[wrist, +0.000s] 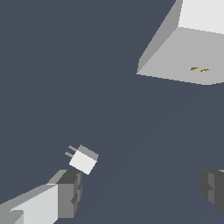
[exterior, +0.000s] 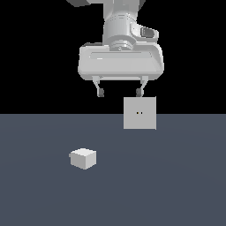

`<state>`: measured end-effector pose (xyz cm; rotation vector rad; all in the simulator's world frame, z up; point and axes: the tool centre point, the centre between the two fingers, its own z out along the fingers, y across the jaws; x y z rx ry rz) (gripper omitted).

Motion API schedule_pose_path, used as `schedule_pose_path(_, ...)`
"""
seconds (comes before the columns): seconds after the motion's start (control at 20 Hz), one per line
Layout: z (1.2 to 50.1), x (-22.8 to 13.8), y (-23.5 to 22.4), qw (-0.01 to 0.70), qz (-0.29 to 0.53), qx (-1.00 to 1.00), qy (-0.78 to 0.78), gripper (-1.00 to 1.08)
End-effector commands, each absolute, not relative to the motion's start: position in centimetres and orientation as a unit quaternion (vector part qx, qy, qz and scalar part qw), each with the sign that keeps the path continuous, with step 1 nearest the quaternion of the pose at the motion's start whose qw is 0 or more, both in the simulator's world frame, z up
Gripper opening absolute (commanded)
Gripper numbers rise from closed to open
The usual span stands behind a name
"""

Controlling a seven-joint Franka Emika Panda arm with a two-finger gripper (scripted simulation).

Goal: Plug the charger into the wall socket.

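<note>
The end effector [exterior: 120, 92] hangs high above the counter [exterior: 176, 185] with its two fingers spread wide and nothing between them; it grips nothing. Taking the end effector as the centre of the clock in the exterior view, the charger [exterior: 83, 158] lies toward 7 o'clock, resting alone on the counter, well apart from the fingertips. The wall socket [exterior: 139, 113] stands upright just below the finger on the exterior view's right, at about 5 o'clock, its two small dark holes facing the camera. From the charger, the socket sits at roughly 2 o'clock, with bare surface between them.

The wrist view shows the charger [wrist: 83, 160] with two short prongs sticking out of one side, close to one finger [wrist: 68, 188] but not between the pair.

As a judgement, the task is at its very start: the charger is not yet grasped. Descending, gripping, lifting, lining prongs with holes and pushing in all remain.
</note>
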<state>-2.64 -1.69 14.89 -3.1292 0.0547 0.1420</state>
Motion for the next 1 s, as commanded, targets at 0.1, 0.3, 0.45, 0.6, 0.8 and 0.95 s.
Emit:
schedule_pose_path(0.1,14.9,-2.6,-1.7,0.004,0.045,-0.999,0.016,1.00)
schedule_pose_path(0.3,14.7,-2.7,-1.4,0.006,0.041,-0.999,0.004,1.00)
schedule_pose_path(0.45,14.4,-2.8,-1.1,0.007,0.036,-0.999,-0.013,1.00)
schedule_pose_path(0.6,14.0,-2.9,-0.7,0.010,0.030,-0.999,-0.037,1.00)
schedule_pose_path(0.8,13.3,-3.2,0.0,0.013,0.017,-0.997,-0.078,1.00)
schedule_pose_path(0.95,12.7,-3.4,0.6,0.017,0.006,-0.993,-0.116,1.00)
